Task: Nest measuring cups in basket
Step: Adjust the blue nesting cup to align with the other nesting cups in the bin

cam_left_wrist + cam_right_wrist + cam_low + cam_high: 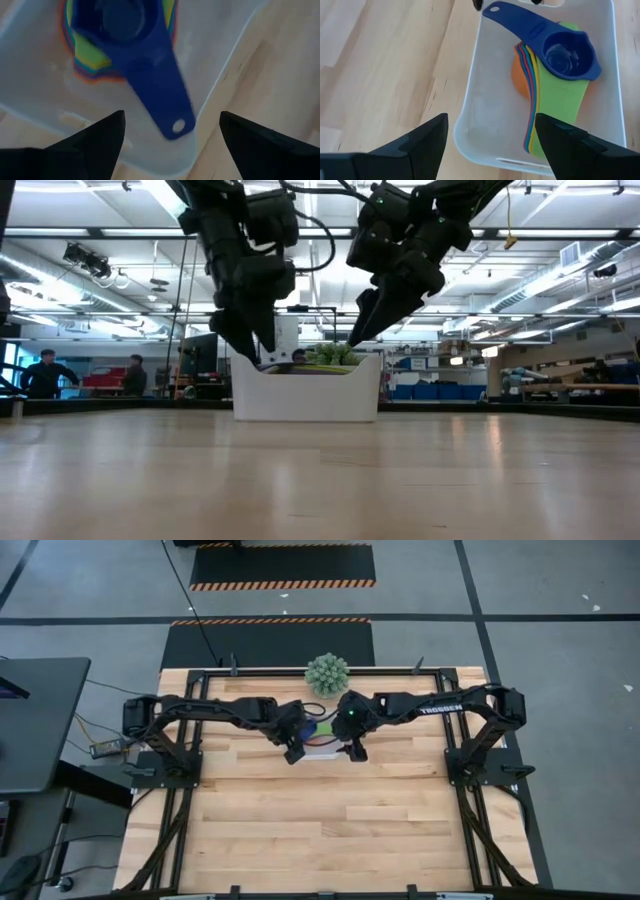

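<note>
The measuring cups (555, 95) sit nested in one stack inside the white basket (475, 115), at the table's far middle. The dark blue cup (120, 20) lies on top, and its handle (160, 85) slants out to the basket's left wall. The green, yellow, red and orange handles (560, 100) fan out under it. My left gripper (171, 114) hangs open over the basket's left end, one finger on each side of the blue handle's holed tip. My right gripper (491, 117) hangs open over the basket's right end. In the low view both grippers (258, 352) (365, 325) point down at the basket's rim (305, 370).
A spiky green ball-shaped plant (327, 673) stands just behind the basket at the table's far edge. Bare wood tabletop (320, 830) spreads toward the near edge. Black arm frames (160, 770) (490, 770) line both sides. People stand far off in the room (45, 370).
</note>
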Motion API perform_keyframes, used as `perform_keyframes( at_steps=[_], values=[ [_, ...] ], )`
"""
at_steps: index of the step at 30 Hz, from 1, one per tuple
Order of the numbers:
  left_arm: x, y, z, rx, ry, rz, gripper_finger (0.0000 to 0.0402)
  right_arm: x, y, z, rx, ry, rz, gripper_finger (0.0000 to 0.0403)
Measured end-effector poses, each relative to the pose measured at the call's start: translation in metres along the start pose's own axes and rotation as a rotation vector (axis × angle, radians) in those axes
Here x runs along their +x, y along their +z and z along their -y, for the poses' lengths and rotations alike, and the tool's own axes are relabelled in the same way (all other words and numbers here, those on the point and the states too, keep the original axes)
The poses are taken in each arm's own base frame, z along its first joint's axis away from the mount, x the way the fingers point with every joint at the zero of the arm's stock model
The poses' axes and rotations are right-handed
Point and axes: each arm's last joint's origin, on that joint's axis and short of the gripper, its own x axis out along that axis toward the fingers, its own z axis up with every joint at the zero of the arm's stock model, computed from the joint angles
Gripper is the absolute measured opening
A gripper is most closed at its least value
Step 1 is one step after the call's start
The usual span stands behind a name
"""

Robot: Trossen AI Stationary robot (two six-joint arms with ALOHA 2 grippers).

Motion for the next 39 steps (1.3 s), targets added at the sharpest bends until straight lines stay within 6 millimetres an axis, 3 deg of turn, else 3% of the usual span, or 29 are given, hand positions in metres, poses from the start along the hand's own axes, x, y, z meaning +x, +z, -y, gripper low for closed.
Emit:
perform_keyframes(
  at_steps=[9,19,24,30,39],
  values=[
    [0.019,0.003,0.002,0.027,-0.014,-0.025,0.0329,0.001,0.002,-0.003,-0.013,0.007,0.004,0.0307],
    [0.018,0.008,0.008,0.036,-0.087,0.016,0.0329,-0.001,-0.001,-0.004,-0.007,-0.007,-0.03,0.0307],
    [0.018,0.013,0.014,0.041,-0.174,0.06,0.0329,-0.015,0.002,-0.004,0.013,-0.051,-0.012,0.0307],
    [0.02,0.019,0.014,0.044,-0.153,0.122,0.0329,-0.038,0.008,-0.008,0.013,-0.065,0.041,0.0307],
    [0.01,0.028,0.031,0.254,-0.16,0.263,0.0329,-0.068,0.006,-0.016,0.036,-0.071,0.047,0.0307]
  ],
)
